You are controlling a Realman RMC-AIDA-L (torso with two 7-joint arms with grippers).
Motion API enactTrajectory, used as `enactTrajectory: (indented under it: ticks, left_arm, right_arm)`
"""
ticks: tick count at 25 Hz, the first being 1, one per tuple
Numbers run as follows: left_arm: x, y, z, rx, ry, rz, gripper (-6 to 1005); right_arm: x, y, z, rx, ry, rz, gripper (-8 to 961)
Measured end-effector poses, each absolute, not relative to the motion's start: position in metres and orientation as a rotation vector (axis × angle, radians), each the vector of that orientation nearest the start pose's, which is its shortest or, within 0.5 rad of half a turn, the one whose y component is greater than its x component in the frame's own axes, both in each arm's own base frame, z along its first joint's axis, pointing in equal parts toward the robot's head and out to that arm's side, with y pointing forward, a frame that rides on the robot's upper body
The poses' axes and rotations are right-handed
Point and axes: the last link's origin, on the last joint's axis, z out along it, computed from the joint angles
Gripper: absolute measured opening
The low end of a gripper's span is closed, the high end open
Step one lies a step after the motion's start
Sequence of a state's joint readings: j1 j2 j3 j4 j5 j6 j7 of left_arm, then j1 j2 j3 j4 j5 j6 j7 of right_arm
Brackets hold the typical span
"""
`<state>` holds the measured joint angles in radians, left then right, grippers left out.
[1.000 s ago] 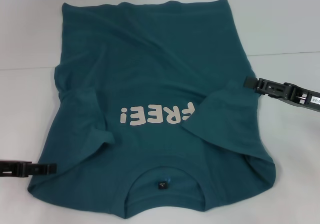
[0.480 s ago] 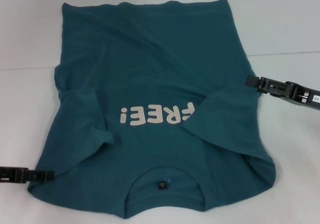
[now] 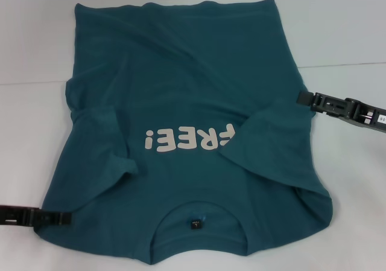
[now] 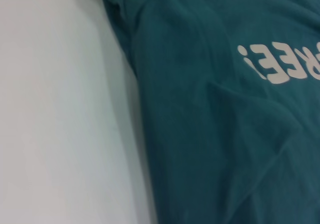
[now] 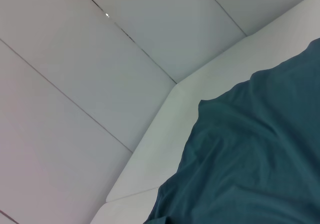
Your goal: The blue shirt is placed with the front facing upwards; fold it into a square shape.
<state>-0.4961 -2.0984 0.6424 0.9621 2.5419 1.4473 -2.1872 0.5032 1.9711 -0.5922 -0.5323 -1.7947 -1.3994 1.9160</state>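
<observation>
Across the middle of the pale white table [image 3: 350,35]: large dark teal-blue cotton T-shirt [image 3: 193,102], front up, white "FREE!" lettering [image 3: 187,139] showing, collar at the near edge, both sleeves folded inward. Bare tabletop along the far edge and both side edges. Left gripper [image 3: 63,218] touching the shirt's near left edge; right gripper [image 3: 301,99] hovering above its right edge. Finger state of either: cannot tell.
</observation>
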Motion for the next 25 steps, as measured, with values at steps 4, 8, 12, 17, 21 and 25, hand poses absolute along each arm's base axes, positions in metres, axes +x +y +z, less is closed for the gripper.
enactTrajectory:
  ticks: [4,8,12,17,21,25]
  left_arm:
    - [-0.318,0.33,0.037,-2.321,-1.488,-0.066,874]
    - [-0.314,0.332,0.036,-2.344,-1.482,-0.068,874]
    - [-0.309,0.333,0.035,-2.372,-1.478,-0.076,874]
    - [-0.3,0.336,0.034,-2.408,-1.466,-0.083,874]
    - [-0.297,0.336,0.032,-2.422,-1.464,-0.085,873]
    - [-0.298,0.337,0.033,-2.416,-1.466,-0.078,873]
  right_arm:
    - [0.302,0.356,0.055,-2.144,1.43,1.015,925]
    - [0.302,0.356,0.055,-2.145,1.428,1.015,924]
    - [0.302,0.356,0.056,-2.145,1.427,1.015,924]
    - [0.302,0.357,0.056,-2.145,1.427,1.014,925]
    - [0.302,0.357,0.056,-2.144,1.425,1.013,925]
    - [0.302,0.357,0.056,-2.145,1.424,1.013,925]
